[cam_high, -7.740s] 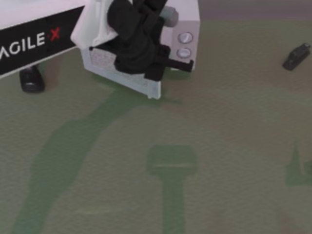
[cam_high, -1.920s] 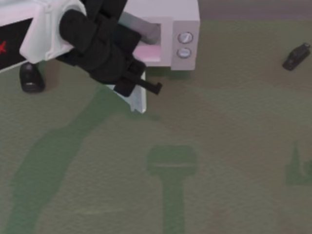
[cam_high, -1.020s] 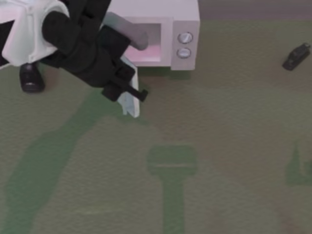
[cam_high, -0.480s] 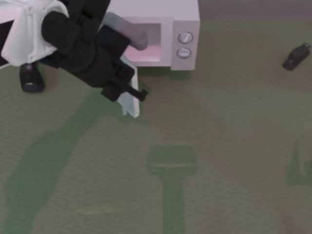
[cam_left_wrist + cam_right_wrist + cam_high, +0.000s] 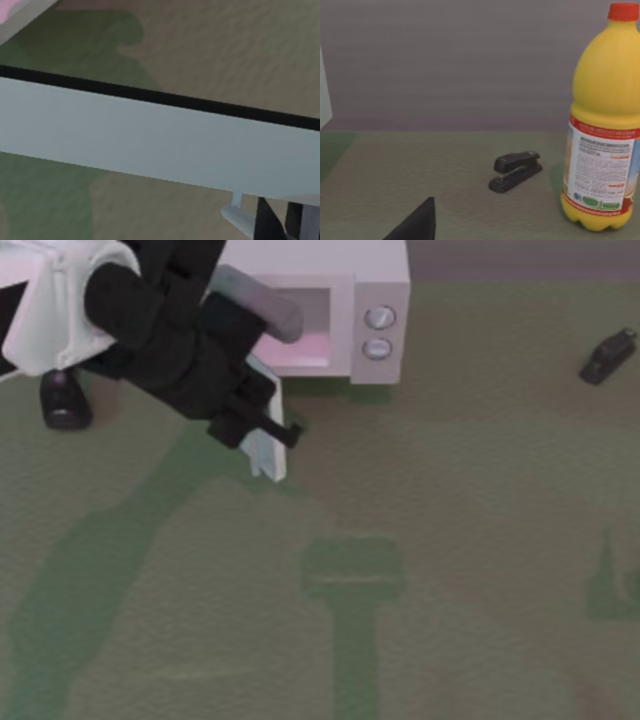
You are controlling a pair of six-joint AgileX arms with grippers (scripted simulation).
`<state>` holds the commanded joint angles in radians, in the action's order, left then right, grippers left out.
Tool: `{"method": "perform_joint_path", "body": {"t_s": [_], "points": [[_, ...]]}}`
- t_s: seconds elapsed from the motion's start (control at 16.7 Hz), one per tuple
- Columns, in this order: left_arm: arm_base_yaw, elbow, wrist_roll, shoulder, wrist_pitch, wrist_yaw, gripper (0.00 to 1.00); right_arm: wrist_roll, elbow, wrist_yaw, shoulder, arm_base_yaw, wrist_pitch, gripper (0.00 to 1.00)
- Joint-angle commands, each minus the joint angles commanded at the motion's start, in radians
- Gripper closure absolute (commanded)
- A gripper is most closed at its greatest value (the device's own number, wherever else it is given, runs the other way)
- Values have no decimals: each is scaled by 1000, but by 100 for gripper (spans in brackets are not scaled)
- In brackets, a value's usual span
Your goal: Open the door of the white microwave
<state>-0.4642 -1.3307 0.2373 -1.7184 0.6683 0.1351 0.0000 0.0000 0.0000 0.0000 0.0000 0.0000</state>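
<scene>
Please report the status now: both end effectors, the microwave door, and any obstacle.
Left end effector at the door edge. Door swung wide, white microwave cavity exposed. Right arm out of view. No obstacle near door.

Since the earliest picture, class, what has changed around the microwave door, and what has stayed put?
The left claw has swung the door outward from nearly shut to wide open, moving towards the table's left and baring the pink cavity of the white microwave. Over the last second nothing moved. The stapler and the microwave itself stayed put.

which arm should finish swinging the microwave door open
Left, probably. The left gripper is at the door edge, already swung out from the white microwave. The right gripper isn't visible from above.
</scene>
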Motion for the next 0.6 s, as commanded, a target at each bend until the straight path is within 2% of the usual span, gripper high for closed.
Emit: {"method": "perform_joint_path", "body": {"t_s": [0.18,0.6], "points": [[2,6,13,1,2,13,100,0,0,0,0,0,0,0],[67,43,168,40,30,90,100,0,0,0,0,0,0,0]]}}
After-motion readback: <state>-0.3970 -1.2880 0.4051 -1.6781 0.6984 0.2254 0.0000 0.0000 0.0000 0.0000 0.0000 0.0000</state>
